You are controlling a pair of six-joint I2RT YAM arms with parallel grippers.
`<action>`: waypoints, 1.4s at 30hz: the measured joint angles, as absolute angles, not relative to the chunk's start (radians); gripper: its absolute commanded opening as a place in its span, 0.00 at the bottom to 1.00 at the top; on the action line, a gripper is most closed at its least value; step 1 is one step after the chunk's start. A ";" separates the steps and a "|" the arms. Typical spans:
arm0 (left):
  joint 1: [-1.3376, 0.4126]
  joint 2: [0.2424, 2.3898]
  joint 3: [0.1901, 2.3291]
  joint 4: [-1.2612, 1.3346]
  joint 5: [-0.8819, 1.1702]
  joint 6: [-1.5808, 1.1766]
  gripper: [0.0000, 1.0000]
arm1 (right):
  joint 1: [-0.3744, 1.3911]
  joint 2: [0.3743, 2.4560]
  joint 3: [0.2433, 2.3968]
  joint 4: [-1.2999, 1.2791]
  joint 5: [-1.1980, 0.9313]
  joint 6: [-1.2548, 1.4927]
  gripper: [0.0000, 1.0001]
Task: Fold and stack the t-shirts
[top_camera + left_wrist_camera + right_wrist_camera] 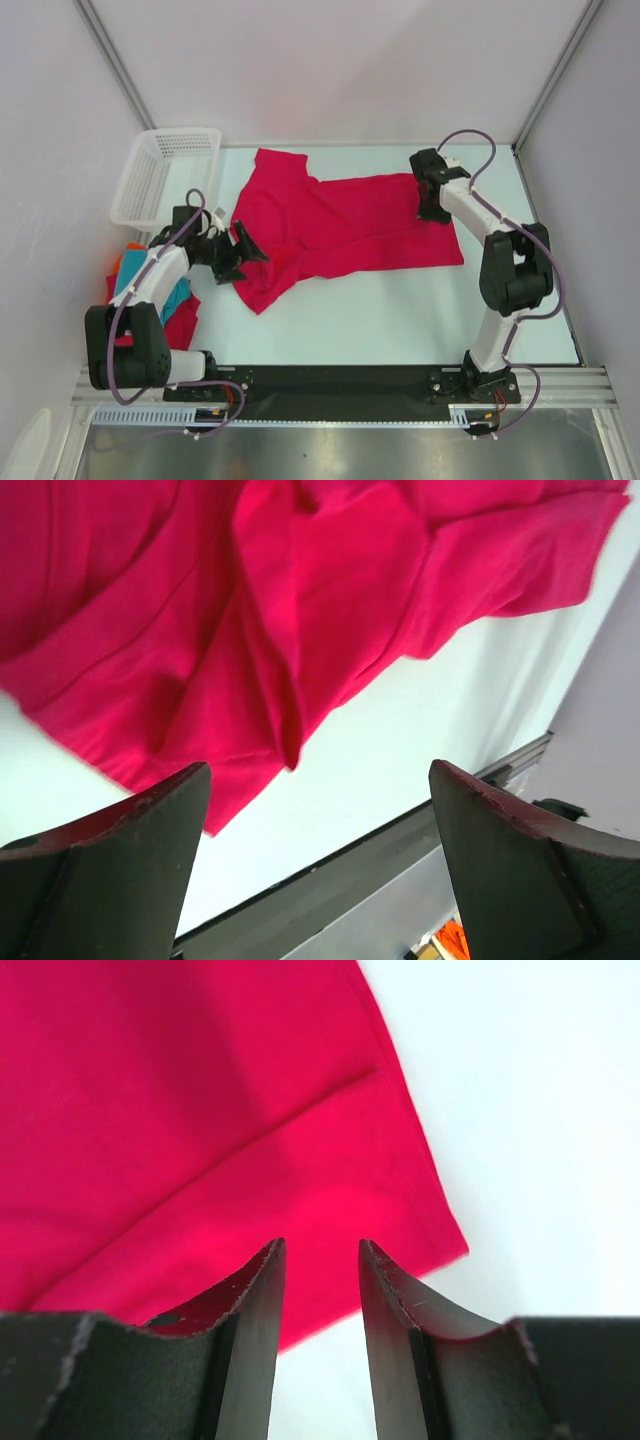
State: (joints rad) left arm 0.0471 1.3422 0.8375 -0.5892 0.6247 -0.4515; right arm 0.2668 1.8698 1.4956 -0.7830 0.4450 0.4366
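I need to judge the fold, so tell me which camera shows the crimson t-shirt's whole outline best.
Top external: the crimson t-shirt lies whole in it, spread on the table, wrinkled at its left end. The left wrist view shows only bunched folds and one edge; the right wrist view shows only a flat corner.

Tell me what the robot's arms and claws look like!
The left arm and right arm are white tubes with chunky black joints. A thin purple cable loops along each. The left claw and right claw each have two dark, wedge-shaped fingers.
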 measured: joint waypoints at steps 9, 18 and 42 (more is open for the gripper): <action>0.036 1.229 0.778 -0.657 0.501 -0.416 0.95 | 0.341 1.703 1.366 -0.797 0.448 0.466 0.41; -0.052 1.319 0.728 -0.596 0.487 -0.429 0.91 | 0.344 1.700 1.338 -0.802 0.451 0.471 0.41; -0.138 1.435 0.760 -0.503 0.447 -0.473 0.35 | 0.345 1.712 1.337 -0.803 0.483 0.471 0.40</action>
